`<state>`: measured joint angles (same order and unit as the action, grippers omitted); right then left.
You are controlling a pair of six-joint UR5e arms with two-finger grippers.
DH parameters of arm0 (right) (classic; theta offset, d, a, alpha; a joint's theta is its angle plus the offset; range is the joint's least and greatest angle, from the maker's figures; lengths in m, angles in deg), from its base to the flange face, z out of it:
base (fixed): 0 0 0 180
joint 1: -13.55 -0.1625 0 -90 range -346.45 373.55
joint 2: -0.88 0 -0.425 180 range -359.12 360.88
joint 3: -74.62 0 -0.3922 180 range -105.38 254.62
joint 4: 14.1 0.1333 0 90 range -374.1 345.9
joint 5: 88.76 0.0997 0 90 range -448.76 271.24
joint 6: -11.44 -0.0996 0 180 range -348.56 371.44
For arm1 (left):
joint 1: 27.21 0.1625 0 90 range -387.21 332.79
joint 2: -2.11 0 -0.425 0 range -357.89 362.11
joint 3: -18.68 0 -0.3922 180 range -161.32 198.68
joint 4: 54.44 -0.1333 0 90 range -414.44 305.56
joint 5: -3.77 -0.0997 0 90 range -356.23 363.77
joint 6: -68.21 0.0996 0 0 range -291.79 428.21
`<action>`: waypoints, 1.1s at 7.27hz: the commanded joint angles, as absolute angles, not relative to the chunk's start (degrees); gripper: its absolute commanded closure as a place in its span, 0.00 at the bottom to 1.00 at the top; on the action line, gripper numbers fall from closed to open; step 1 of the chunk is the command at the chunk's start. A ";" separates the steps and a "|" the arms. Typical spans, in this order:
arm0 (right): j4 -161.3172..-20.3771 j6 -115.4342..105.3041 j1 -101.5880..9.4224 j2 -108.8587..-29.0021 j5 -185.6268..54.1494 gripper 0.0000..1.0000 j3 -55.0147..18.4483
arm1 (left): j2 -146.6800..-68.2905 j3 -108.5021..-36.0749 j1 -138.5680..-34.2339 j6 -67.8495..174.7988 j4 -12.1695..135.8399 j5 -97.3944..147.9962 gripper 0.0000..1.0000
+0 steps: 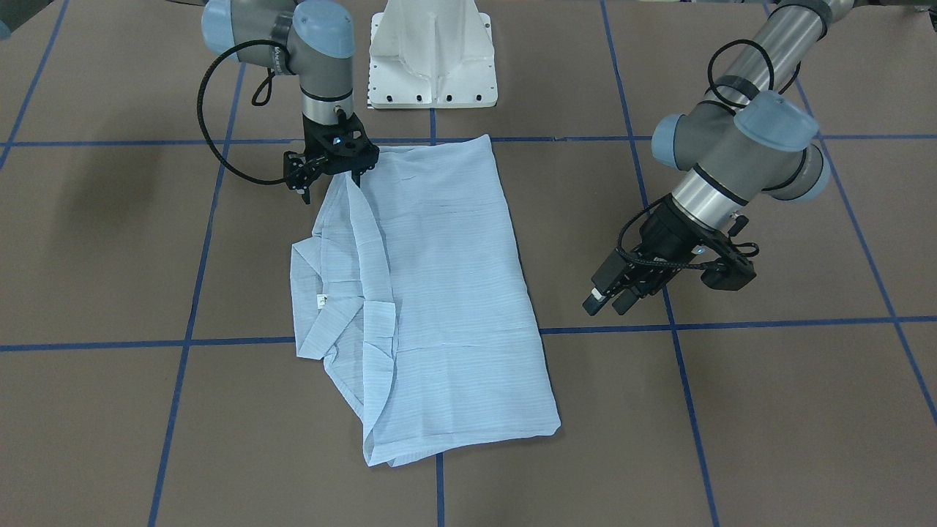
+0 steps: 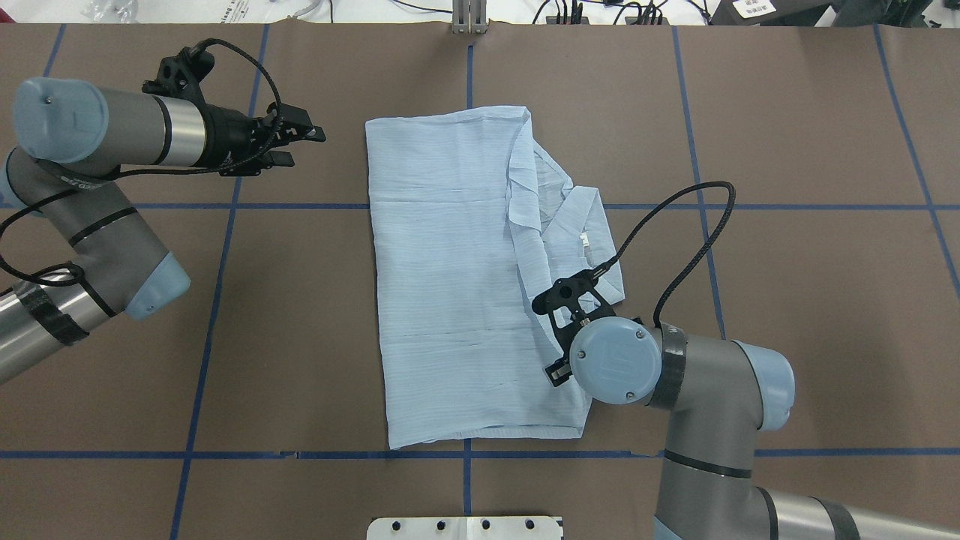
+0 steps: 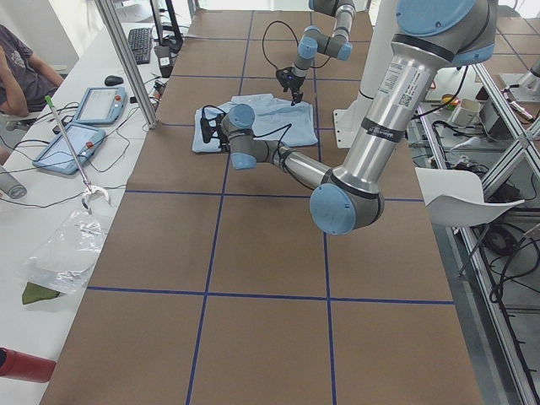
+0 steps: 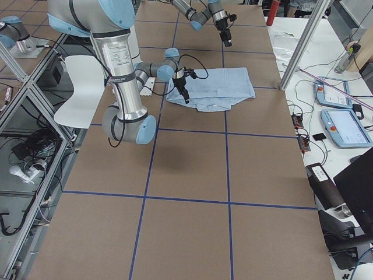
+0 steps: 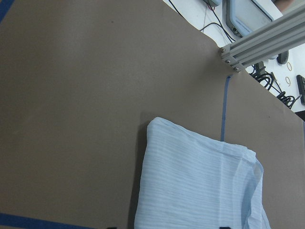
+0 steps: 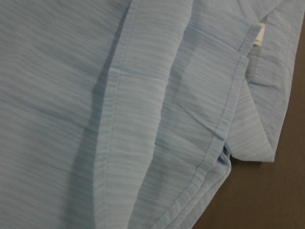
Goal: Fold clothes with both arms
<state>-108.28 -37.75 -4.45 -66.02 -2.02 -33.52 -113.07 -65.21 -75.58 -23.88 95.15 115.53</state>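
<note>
At table centre, you will find the light-blue striped shirt [image 1: 446,293] folded into a rough rectangle and lying flat across two crossing blue tape lines [image 1: 183,344]. Its collar [image 1: 316,331] and small white neck label [image 1: 320,300] face up along the long edge on the robot's right side, where several folded layers and hems overlap.

The right gripper [image 1: 356,174] points down at the shirt corner nearest the white pedestal base [image 1: 432,58], at or just above the cloth. Its wrist view shows cloth folds and some bare table at close range. Its jaws are wide open and do not have hold of the cloth.

The left gripper [image 2: 307,148] hangs over bare table, well apart from the shirt on the robot's left. Its jaws stand parted with nothing between them.

The table [image 1: 110,256] carries a brown covering marked into large squares by the tape. An aluminium post [image 5: 267,40] stands at its far edge.

Beyond that edge, a white bench [image 3: 34,219] holds:
- two tablet-style pendants [image 3: 99,105], with loose cables;
- a keyboard [image 3: 139,44] and a mouse [image 3: 113,81];
- a clear plastic bag [image 3: 63,253], lying flat; you cannot tell what, if anything, is inside;
- a green scrap [image 3: 38,293] beside the bag;
- a red cylinder [image 3: 21,364].

A seated person [image 3: 21,67] is at the bench's far end.
</note>
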 commanded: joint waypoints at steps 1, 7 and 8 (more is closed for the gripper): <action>-108.14 -37.34 -5.61 -72.12 -1.58 0.00 -37.14 | -113.03 -65.34 -76.33 -23.90 95.15 116.17 0.24; -107.88 -55.52 -4.22 -75.17 -1.75 0.00 -43.33 | -112.50 -68.58 -77.30 -23.90 93.57 117.67 0.24; -107.71 -67.37 -2.38 -73.41 -1.66 0.00 -43.41 | -112.50 -69.73 -77.30 -23.90 91.56 117.67 0.24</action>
